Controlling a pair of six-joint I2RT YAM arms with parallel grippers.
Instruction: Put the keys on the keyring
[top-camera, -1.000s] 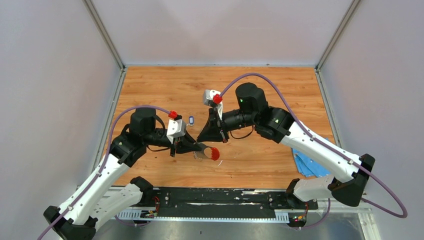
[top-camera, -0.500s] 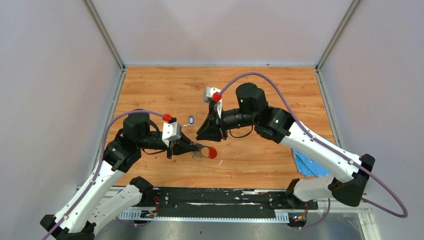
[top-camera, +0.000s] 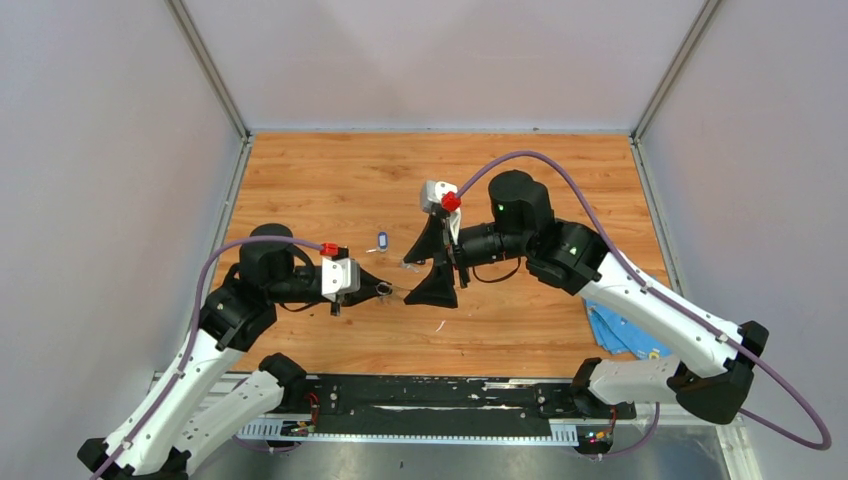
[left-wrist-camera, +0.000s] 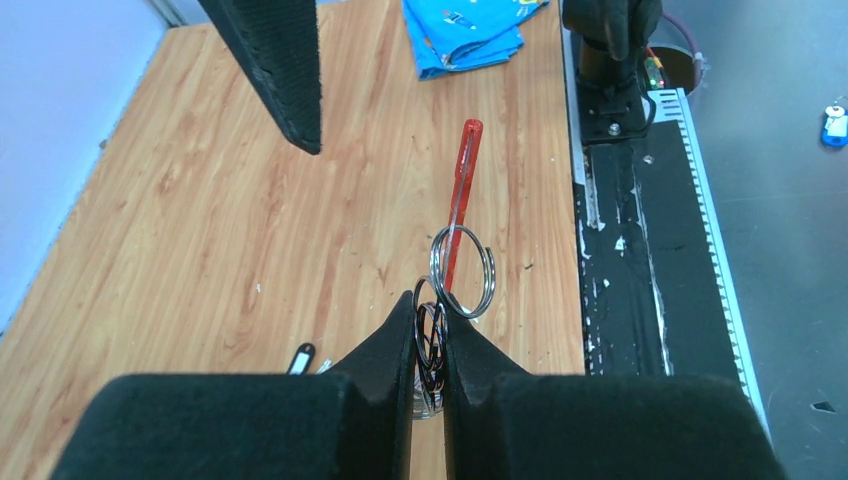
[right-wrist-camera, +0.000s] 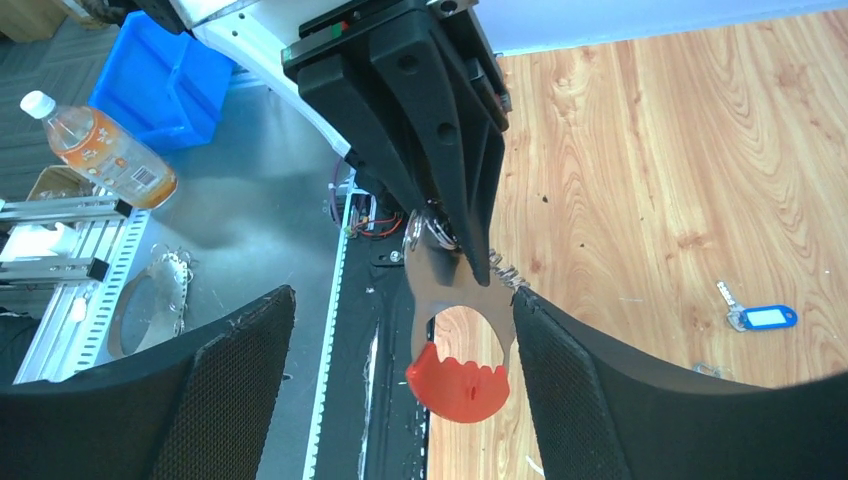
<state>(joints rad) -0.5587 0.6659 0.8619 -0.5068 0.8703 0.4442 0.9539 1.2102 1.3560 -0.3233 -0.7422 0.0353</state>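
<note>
While my left jaws pinch the keyring (right-wrist-camera: 458, 385), my right jaws gape empty; the blue-headed key (right-wrist-camera: 765, 318) looks light and slippery, so I'd grip its head.

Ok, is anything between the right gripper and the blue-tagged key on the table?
A small silvery item lies on the table between them. The blue-tagged key lies on bare wood beside the open right gripper. The keyring, pinched by the left gripper, hangs between the right gripper's fingers.

Keyring (right-wrist-camera: 458, 385) within wide-spread right tool (right-wrist-camera: 400, 300)
</note>
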